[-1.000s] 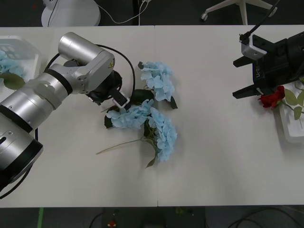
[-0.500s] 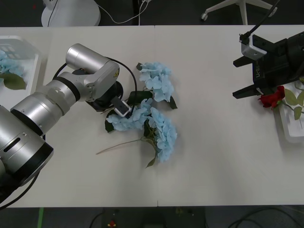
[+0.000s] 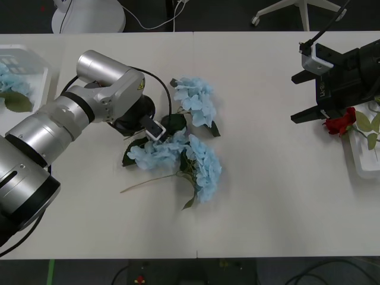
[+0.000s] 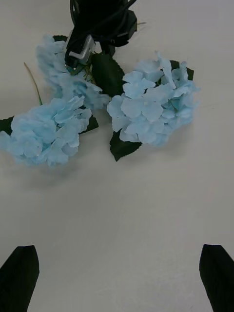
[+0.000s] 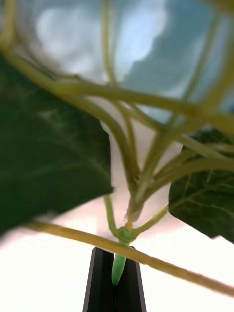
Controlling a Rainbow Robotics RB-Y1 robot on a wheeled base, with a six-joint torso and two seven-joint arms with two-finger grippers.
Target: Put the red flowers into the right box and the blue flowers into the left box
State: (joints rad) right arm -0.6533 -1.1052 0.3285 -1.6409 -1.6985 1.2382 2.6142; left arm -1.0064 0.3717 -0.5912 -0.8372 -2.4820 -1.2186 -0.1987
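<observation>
Pale-blue fluffy petal clusters right at the black fingers of the silver-armed left gripper, dark green leaves either side, tan and green stems above the fingertips. Plain white table beneath. Over at the black right gripper, with its black fingers, a small red rose bloom just beside, pale green leaves next to it on a white translucent plastic tray. Another white translucent tray beyond the left arm, pale-blue petals and a green leaf inside.
</observation>
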